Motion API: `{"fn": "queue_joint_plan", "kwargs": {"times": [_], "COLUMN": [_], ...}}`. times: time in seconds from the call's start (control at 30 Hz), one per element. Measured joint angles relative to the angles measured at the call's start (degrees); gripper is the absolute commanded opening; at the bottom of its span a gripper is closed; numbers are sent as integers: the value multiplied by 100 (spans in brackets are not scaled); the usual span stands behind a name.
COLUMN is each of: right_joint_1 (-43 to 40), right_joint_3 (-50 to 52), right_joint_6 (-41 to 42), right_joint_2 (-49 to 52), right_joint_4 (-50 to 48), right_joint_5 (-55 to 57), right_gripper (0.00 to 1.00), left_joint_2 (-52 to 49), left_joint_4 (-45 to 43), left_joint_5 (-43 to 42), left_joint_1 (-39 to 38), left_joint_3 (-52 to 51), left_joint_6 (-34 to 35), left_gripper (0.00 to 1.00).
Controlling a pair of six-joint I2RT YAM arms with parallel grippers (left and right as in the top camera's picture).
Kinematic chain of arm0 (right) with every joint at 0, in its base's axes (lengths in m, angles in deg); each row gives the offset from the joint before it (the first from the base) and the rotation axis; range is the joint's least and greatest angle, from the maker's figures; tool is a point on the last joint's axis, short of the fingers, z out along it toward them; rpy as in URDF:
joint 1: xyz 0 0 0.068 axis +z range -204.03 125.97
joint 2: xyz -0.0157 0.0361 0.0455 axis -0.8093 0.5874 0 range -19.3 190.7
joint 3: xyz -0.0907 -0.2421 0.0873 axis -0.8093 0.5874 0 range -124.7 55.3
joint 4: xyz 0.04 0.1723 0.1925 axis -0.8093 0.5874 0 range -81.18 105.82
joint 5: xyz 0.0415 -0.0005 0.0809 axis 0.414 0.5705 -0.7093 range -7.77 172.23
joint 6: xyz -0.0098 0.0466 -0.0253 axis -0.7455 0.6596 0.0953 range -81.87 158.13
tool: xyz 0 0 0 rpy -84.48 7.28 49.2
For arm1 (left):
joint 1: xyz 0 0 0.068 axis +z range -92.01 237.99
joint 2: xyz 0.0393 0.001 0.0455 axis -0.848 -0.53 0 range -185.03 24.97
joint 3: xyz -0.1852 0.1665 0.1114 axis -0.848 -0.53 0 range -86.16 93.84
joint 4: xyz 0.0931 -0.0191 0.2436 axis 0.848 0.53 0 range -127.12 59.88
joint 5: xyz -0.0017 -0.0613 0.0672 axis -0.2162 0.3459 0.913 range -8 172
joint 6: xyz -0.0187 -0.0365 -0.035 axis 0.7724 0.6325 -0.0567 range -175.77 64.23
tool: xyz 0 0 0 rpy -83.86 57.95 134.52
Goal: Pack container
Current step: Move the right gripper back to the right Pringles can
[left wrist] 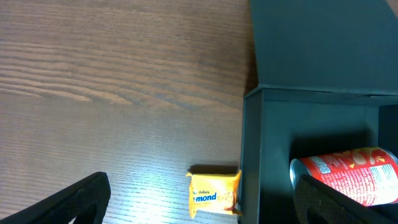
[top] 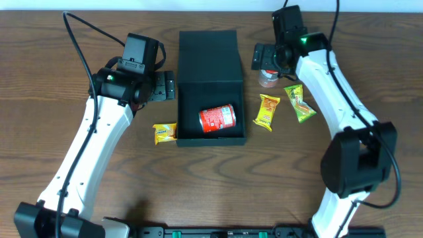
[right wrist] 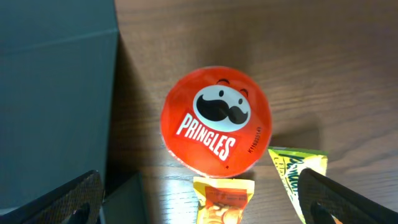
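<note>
The container (top: 210, 99) sits in the middle of the wooden table (top: 59, 79), a bit nearer the far edge. It is a dark box, and its flap lid (top: 209, 54) lies open and flat, pointing at the far edge. Inside, a red Pringles can (top: 217, 118) lies on its side near the box's front wall.

A yellow snack packet (top: 164, 133) lies on the table, just beside the box's front left corner.

The left claw (top: 162, 86) is spread wide and holds nothing. One finger (left wrist: 74, 199) is over the table and the other is over the inside of the box, with the box's left wall between them.

The right claw (top: 267, 63) is over a second red Pringles can (right wrist: 216, 119). This can stands up on the table, just beside the lid's right edge. The claw is wide too, and it does not seem to touch the can.

In front of that can lie another yellow packet (top: 268, 111) and a green packet (top: 299, 102), side by side.
</note>
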Motion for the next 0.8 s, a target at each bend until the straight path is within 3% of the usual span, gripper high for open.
{"fn": "queue_joint_plan", "kwargs": {"times": [0.2, 0.57, 0.73, 0.77, 0.8], "right_joint_1": [0, -2, -2, -2, -2], "right_joint_3": [0, -35, -129, -129, -129], "right_joint_6": [42, -13, -13, -7, -15], "right_joint_2": [428, 474, 481, 481, 481], "right_joint_4": [-155, -345, -214, -179, -155], "right_joint_5": [90, 415, 496, 485, 487], "right_gripper": [98, 56, 57, 62, 80], "left_joint_2": [0, 0, 0, 0, 0], "left_joint_4": [17, 59, 83, 101, 118], "left_joint_5": [0, 0, 0, 0, 0], "left_joint_1": [0, 0, 0, 0, 0], "left_joint_3": [0, 0, 0, 0, 0], "left_joint_6": [-4, -109, -109, -109, -109], "left_gripper": [96, 95, 96, 95, 95]}}
